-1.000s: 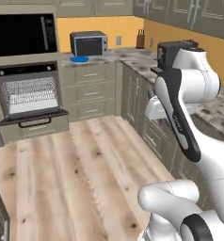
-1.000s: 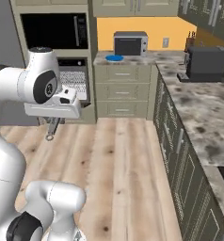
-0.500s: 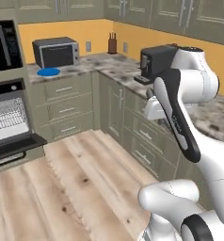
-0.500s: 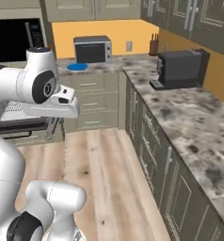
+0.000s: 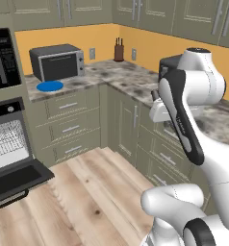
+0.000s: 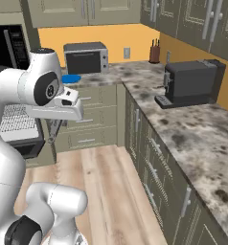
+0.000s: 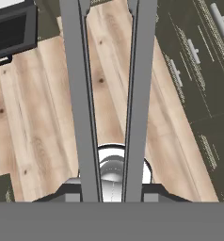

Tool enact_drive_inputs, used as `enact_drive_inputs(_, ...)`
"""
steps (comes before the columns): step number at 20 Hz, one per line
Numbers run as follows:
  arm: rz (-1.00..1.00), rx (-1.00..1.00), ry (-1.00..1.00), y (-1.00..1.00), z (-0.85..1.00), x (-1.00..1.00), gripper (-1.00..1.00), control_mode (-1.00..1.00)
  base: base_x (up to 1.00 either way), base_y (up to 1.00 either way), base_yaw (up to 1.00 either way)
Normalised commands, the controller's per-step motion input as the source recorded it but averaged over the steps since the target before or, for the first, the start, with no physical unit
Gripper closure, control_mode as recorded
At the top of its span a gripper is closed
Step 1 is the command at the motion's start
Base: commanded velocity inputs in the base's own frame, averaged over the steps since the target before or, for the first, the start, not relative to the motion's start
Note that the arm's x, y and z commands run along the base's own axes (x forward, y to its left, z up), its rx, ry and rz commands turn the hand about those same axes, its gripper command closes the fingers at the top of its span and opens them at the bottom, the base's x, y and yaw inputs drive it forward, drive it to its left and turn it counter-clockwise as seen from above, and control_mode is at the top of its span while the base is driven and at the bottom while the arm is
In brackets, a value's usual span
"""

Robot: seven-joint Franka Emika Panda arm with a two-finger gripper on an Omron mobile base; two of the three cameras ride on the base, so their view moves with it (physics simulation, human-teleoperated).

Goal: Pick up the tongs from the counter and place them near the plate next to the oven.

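Far left on your mottled grey-brown stone tabletop (image 6: 192,129) lies the flat round bright blue plate (image 6: 71,78), beside the grey toaster oven (image 6: 85,58). Your tool (image 7: 112,190) is clamped on the slim grey metal tongs (image 7: 109,99), carried above the wooden floor (image 7: 34,117).

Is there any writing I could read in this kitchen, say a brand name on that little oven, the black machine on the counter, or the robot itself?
Only on the robot arm: small lettering that looks like "FRANKA", and a logo.
The toaster oven, the black machine and the wall oven have plain faces.
The tongs shut in the robot arm's tool carry no marking either.
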Motion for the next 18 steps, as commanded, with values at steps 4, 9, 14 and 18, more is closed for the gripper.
enact_drive_inputs(4,0.00,0.00,0.00,0.00,0.00,0.00,1.00,1.00,1.00,-0.19,0.23)
enact_drive_inputs(9,0.00,0.00,0.00,0.00,0.00,0.00,1.00,1.00,1.00,-0.22,0.22)
enact_drive_inputs(14,0.00,0.00,0.00,0.00,0.00,0.00,1.00,1.00,1.00,-0.64,0.20)
enact_drive_inputs(18,0.00,0.00,0.00,0.00,0.00,0.00,1.00,1.00,1.00,-0.52,0.21)
